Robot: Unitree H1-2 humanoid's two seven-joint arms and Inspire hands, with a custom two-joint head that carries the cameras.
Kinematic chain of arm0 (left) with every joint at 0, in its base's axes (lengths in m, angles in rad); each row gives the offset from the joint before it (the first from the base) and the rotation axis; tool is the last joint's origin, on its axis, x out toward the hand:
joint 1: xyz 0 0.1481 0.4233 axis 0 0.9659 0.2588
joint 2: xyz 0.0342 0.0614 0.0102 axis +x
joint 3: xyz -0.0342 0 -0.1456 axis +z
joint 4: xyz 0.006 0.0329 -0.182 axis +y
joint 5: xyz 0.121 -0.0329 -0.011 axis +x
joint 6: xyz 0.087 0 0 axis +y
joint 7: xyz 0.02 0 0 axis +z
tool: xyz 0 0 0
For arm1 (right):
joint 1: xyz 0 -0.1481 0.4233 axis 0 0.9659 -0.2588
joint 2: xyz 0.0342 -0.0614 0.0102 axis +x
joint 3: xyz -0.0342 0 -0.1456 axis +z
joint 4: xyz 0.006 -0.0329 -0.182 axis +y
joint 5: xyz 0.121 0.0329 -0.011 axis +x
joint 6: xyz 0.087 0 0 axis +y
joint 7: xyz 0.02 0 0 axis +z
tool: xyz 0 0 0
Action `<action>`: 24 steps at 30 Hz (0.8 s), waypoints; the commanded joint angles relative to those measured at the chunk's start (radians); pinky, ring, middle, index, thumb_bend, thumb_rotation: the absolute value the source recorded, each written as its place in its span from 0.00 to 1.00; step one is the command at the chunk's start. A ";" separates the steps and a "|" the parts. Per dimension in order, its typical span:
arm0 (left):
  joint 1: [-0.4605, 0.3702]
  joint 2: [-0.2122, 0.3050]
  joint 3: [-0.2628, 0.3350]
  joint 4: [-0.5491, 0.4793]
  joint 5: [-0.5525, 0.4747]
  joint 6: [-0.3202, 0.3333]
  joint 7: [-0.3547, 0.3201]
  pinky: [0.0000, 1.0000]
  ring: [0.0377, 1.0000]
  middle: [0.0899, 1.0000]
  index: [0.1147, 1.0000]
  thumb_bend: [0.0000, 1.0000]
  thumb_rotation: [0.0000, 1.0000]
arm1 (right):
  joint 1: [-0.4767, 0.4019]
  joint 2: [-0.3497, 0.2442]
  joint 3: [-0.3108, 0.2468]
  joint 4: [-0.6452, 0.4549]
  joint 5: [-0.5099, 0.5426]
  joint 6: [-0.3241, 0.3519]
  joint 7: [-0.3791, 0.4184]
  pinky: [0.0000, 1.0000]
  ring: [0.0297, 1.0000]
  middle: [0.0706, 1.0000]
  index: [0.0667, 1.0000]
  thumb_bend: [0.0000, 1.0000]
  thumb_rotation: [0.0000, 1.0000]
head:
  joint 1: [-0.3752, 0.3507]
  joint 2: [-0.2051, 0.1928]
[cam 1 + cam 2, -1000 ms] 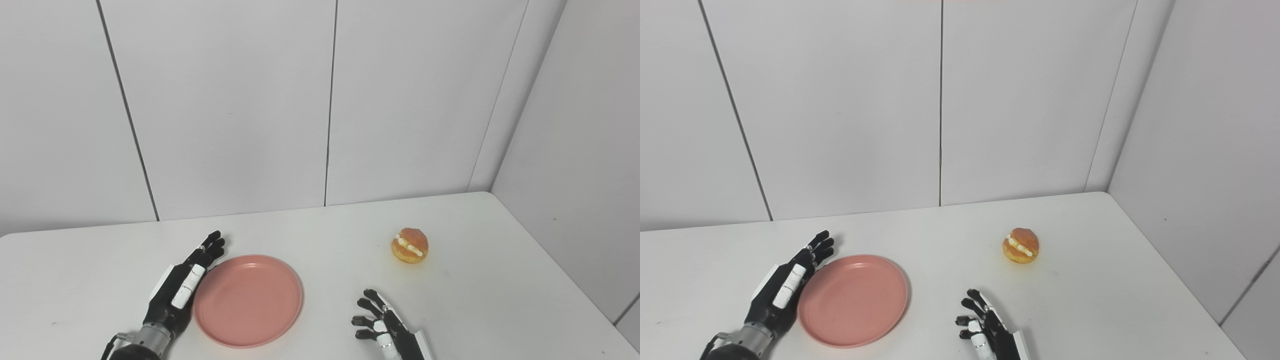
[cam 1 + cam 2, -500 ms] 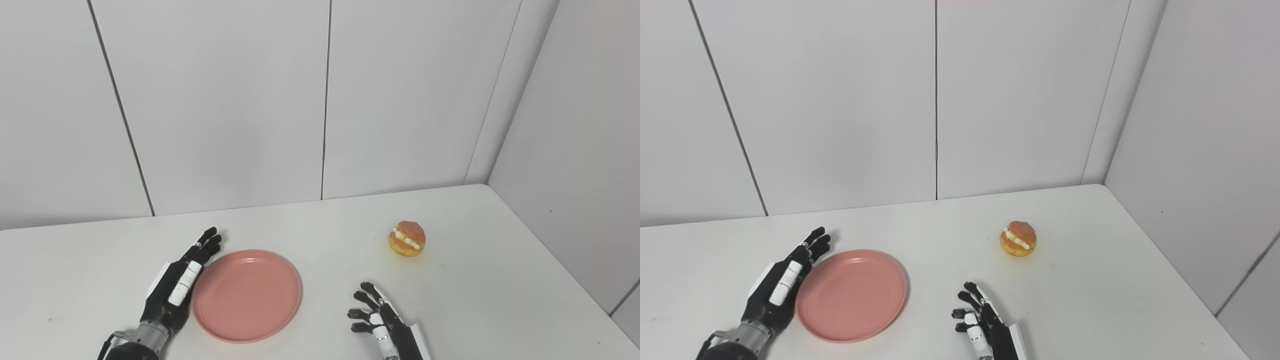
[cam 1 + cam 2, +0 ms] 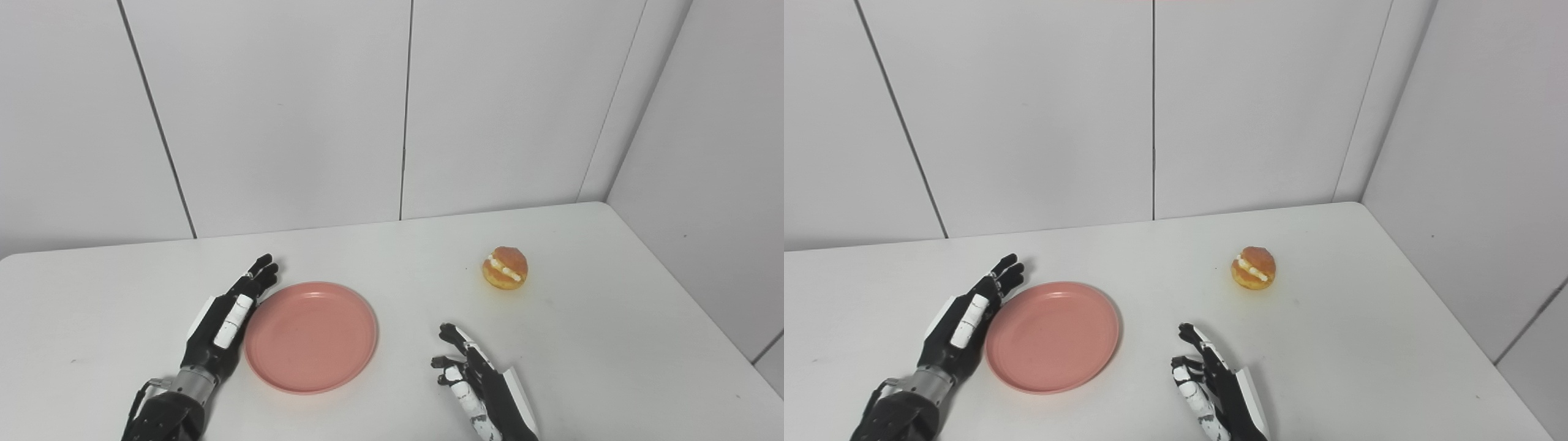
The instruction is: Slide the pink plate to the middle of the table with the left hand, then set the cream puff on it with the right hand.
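Observation:
The pink plate (image 3: 311, 335) lies flat on the white table, a little left of centre. My left hand (image 3: 223, 321) stands edge-on with straight fingers against the plate's left rim, open and holding nothing. The cream puff (image 3: 505, 267), golden with a white filling line, sits alone on the right half of the table. My right hand (image 3: 476, 386) hovers near the front edge, well short of the puff and to the right of the plate, fingers loosely curled and apart, empty.
The white table (image 3: 612, 343) meets grey wall panels at the back and on the right. Its right edge (image 3: 756, 361) drops off near the wall. Nothing else stands on the tabletop.
The camera has tilted, shifting the whole scene upward. The left hand and plate stay together, the plate edging slightly right. The right hand has risen a little more into view.

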 commanded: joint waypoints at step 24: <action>0.075 -0.027 -0.001 0.009 -0.001 0.043 0.023 0.85 0.94 0.93 0.88 0.96 0.85 | -0.319 -0.358 -0.122 -0.260 -0.467 0.203 0.211 0.61 0.73 0.77 0.79 0.91 0.66 | 0.006 -0.033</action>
